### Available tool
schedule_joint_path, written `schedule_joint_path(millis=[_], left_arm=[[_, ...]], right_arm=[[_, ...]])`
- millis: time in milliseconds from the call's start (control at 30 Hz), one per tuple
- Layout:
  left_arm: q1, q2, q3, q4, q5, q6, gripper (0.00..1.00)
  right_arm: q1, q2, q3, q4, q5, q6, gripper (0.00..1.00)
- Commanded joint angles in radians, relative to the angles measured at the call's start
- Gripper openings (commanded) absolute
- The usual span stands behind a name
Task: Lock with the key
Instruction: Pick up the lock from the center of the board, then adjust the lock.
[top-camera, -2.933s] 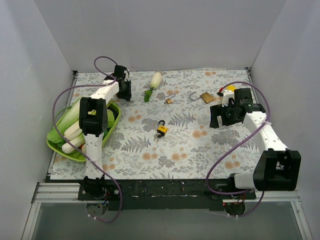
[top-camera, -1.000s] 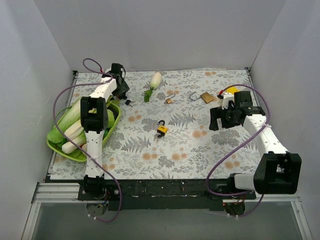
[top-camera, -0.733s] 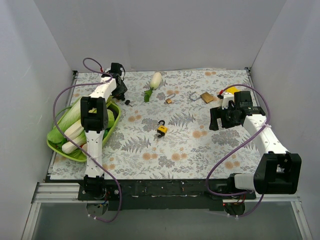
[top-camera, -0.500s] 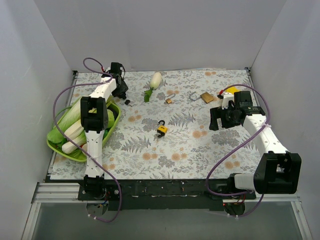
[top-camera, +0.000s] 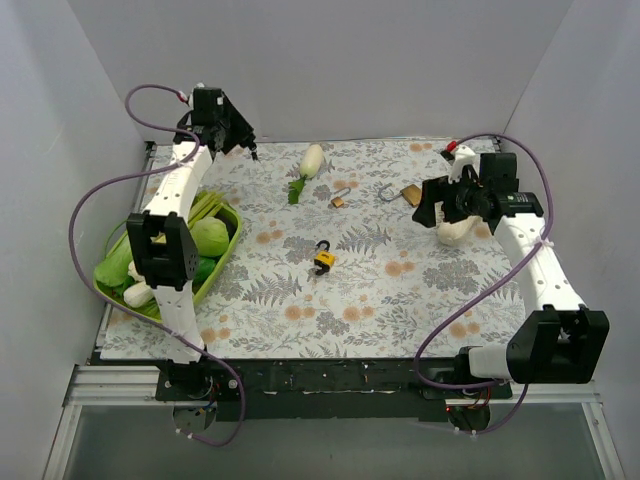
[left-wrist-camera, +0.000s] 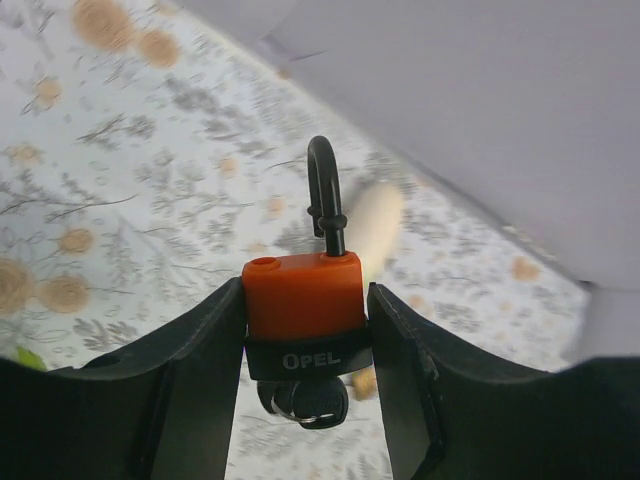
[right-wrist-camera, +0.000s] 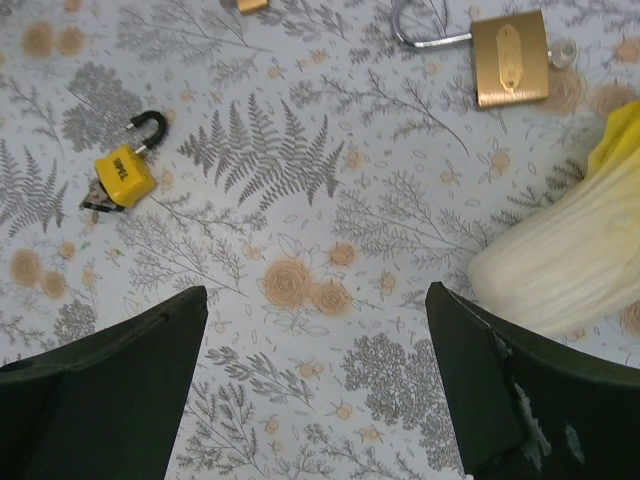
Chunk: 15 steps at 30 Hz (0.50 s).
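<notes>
my left gripper (left-wrist-camera: 305, 335) is clamped on the orange padlock (left-wrist-camera: 302, 295), held up above the far left corner of the surface (top-camera: 370, 290). its black shackle (left-wrist-camera: 322, 190) stands unlatched, with a key (left-wrist-camera: 305, 402) at its underside. my right gripper (right-wrist-camera: 310, 340) is spread wide and empty, above the surface near the yellow padlock (right-wrist-camera: 125, 175).

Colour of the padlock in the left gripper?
The padlock is orange with a black band and black shackle; clearest in the left wrist view.
</notes>
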Motion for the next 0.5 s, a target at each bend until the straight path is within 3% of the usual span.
schedule_joint_path(millis=[0, 100, 167, 300, 467], left_arm=[[0.001, -0.246, -0.028, 0.079, 0.124, -0.111, 0.16], [-0.002, -0.339, -0.097, 0.102, 0.182, -0.166, 0.17], [-0.009, -0.372, -0.123, 0.11, 0.224, -0.193, 0.17], [-0.031, -0.436, -0.182, 0.117, 0.276, -0.257, 0.16], [-0.038, -0.487, -0.217, 0.134, 0.322, -0.37, 0.14]], right_arm=[[0.028, -0.061, 0.067, 0.21, -0.157, 0.153, 0.98], [0.118, -0.05, 0.129, 0.363, -0.12, 0.285, 0.98], [0.19, -0.024, 0.187, 0.443, -0.015, 0.325, 0.98], [0.388, 0.063, 0.3, 0.532, 0.131, 0.463, 0.98], [0.549, 0.207, 0.423, 0.603, 0.326, 0.548, 0.98]])
